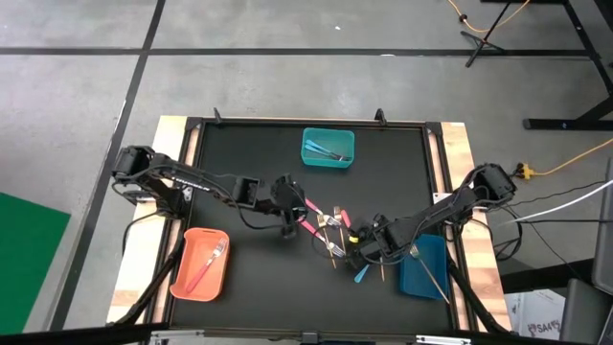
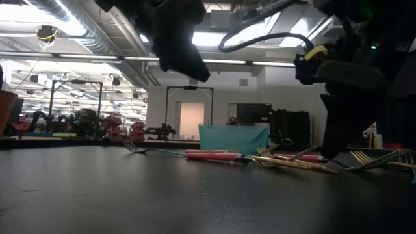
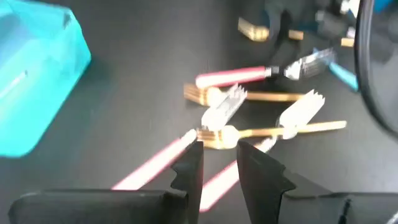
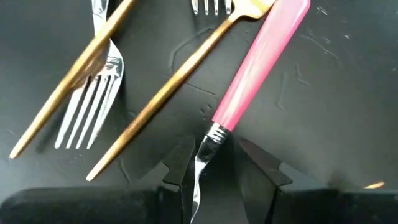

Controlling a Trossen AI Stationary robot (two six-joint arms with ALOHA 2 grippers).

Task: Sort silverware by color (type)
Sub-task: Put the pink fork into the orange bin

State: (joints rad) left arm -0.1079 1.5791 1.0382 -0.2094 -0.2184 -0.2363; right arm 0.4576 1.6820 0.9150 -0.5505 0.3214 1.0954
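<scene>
The silverware lies in a loose heap (image 1: 328, 228) at the table's middle: pink handles (image 3: 233, 76), gold handles (image 4: 168, 93) and metal fork heads (image 4: 87, 112), all flat on the black top. My left gripper (image 1: 288, 228) hovers open above the heap's left side, its fingers (image 3: 189, 165) over two pink handles (image 3: 155, 163). My right gripper (image 1: 356, 251) is low at the heap's right side and open. Its fingers (image 4: 180, 165) stand on either side of the metal neck (image 4: 202, 158) of a pink-handled piece (image 4: 261, 68), without touching it.
A teal bin (image 1: 329, 147) at the far middle holds a light-blue piece. An orange bin (image 1: 201, 264) at the near left holds a pink fork. A dark blue bin (image 1: 426, 266) at the near right holds a gold piece. A light-blue piece (image 1: 362, 275) lies beside it.
</scene>
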